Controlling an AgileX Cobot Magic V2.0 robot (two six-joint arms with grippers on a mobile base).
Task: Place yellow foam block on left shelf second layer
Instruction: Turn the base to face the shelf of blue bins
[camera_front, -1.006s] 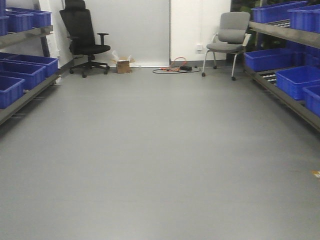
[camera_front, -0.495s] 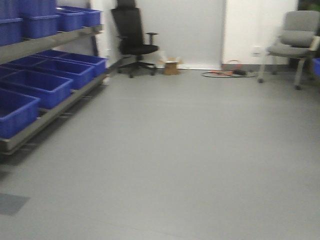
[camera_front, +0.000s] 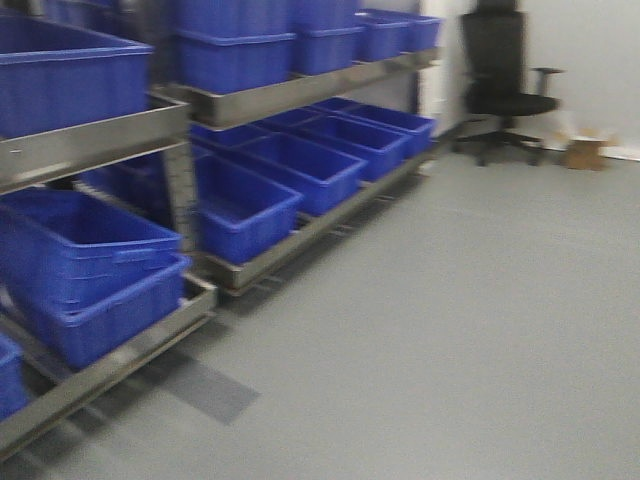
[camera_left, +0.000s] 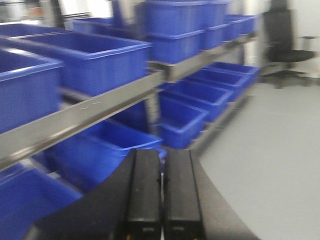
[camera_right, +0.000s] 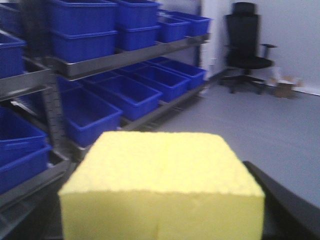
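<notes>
Front view: a steel shelf rack (camera_front: 270, 98) runs along the left side, its flat metal rails dull grey and its layers loaded with blue bins (camera_front: 245, 205) — rectangular, smooth plastic, open-topped, set side by side. The floor (camera_front: 480, 330) is plain matte grey. A black office chair (camera_front: 505, 70) stands at the far end near the wall, with a small cardboard box (camera_front: 585, 152) just beside it. The view is motion-blurred; neither arm nor the task's block appears in it.

Left wrist view: the left gripper (camera_left: 161, 195) shows two flat black fingers pressed together with only a thin seam between them, and nothing is held. Ahead of it a steel rail (camera_left: 100, 112) crosses on a slant, with bins above and below it. The view is soft, so fine detail cannot be read.

Right wrist view: the yellow foam block (camera_right: 160, 175) fills the lower foreground — bright yellow, matte, finely pored, with straight edges and a flat top. It sits in the right gripper (camera_right: 160, 220), clamped there; one dark finger (camera_right: 287, 205) shows at the block's right side, the other is largely hidden. The block is clear of the rack, which stands behind it to the left with bins occupying each visible layer.
</notes>
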